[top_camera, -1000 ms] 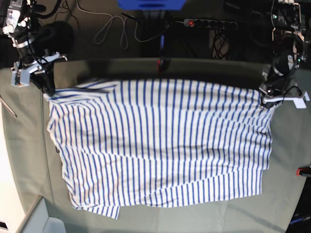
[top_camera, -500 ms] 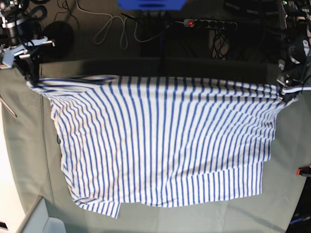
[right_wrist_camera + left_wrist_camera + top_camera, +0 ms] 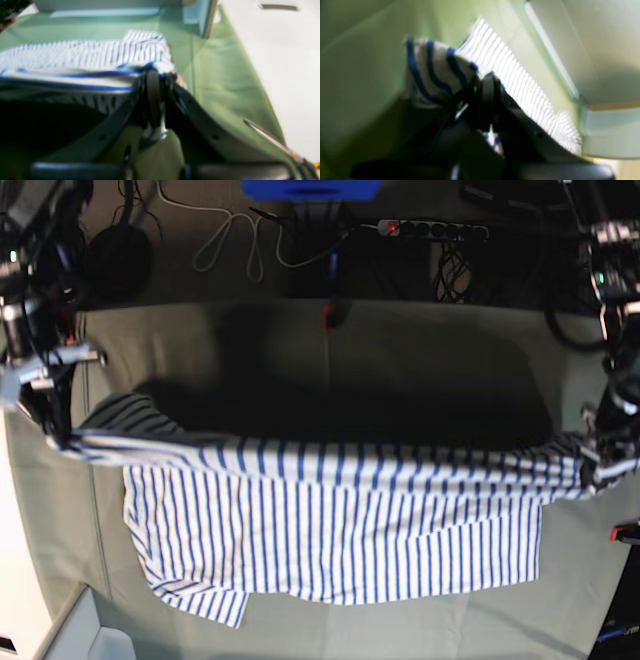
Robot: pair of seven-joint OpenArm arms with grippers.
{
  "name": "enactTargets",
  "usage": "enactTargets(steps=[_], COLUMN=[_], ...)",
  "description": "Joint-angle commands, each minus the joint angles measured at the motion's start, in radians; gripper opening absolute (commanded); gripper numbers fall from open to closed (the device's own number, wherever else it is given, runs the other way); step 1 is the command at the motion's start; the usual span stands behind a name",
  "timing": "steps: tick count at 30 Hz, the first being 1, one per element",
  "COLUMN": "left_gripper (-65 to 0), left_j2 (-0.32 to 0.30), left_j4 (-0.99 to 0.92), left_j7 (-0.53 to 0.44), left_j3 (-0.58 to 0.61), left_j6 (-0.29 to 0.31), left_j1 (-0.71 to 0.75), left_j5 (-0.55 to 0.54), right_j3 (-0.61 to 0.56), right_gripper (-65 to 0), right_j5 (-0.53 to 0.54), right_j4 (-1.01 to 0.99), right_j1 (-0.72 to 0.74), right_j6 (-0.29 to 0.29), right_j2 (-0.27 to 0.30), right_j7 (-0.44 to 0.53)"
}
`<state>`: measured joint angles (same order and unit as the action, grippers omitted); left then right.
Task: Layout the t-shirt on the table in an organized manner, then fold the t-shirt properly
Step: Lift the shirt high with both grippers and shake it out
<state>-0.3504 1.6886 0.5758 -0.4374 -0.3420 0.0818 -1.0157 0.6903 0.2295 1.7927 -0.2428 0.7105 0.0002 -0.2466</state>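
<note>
no legible text, labels or numbers anywhere

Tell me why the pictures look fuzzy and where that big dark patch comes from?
Both wrist views are blurred, especially the left hand and right hand up close. In the base view, the lifted t-shirt casts a wide shadow on the table.
</note>
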Motion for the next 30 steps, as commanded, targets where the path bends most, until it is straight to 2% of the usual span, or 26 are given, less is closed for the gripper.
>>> enactTargets(steps=[1, 3, 5, 9, 12, 14, 17, 21, 24, 26, 30], left_gripper=[-65.0, -65.0, -65.0, -65.0, -65.0, -65.0, -65.0, -65.0, -65.0, -65.0, -65.0], left_j2=[-0.020, -0.019, -0.023, -0.028, -0.014, 0.021, 0.060, 0.101, 0.123, 0.123, 0.115], left_j4=[-0.011, -0.095, -0.186, -0.391, -0.602, -0.755, -0.936, -1.073, -1.099, -1.091, -0.991], left_j7=[-0.007, 0.049, 0.063, 0.062, 0.059, 0.017, -0.089, -0.187, -0.245, -0.248, -0.241], left_j3=[-0.008, 0.018, 0.076, 0.203, 0.282, 0.346, 0.423, 0.542, 0.604, 0.622, 0.622], left_j6=[-0.016, -0.016, -0.016, -0.016, -0.016, -0.015, -0.015, -0.013, -0.013, -0.013, -0.013], left_j1=[-0.069, -0.202, -0.319, -0.557, -0.756, -0.913, -1.118, -1.355, -1.391, -1.391, -1.391], left_j5=[-0.004, -0.004, -0.004, -0.002, 0.002, 0.024, 0.067, 0.099, 0.099, 0.093, 0.091], right_j3=[0.009, 0.006, 0.004, 0.001, -0.030, -0.047, -0.051, -0.077, -0.126, -0.134, -0.131], right_gripper=[-65.0, -65.0, -65.0, -65.0, -65.0, -65.0, -65.0, -65.0, -65.0, -65.0, -65.0], right_j5=[-0.015, -0.095, -0.173, -0.330, -0.436, -0.479, -0.483, -0.486, -0.483, -0.483, -0.483], right_j4=[0.009, -0.018, -0.066, -0.224, -0.390, -0.520, -0.663, -0.808, -0.856, -0.853, -0.776], right_j1=[0.063, 0.205, 0.334, 0.606, 0.802, 0.933, 1.115, 1.322, 1.427, 1.465, 1.436], right_j6=[-0.012, -0.012, -0.012, -0.012, -0.012, -0.012, -0.012, -0.012, -0.027, -0.041, -0.039], right_j2=[0.014, 0.014, 0.014, 0.019, 0.053, 0.093, 0.151, 0.217, 0.261, 0.271, 0.269], right_j7=[-0.013, -0.115, -0.179, -0.204, -0.201, -0.201, -0.196, -0.107, -0.084, -0.086, -0.092])
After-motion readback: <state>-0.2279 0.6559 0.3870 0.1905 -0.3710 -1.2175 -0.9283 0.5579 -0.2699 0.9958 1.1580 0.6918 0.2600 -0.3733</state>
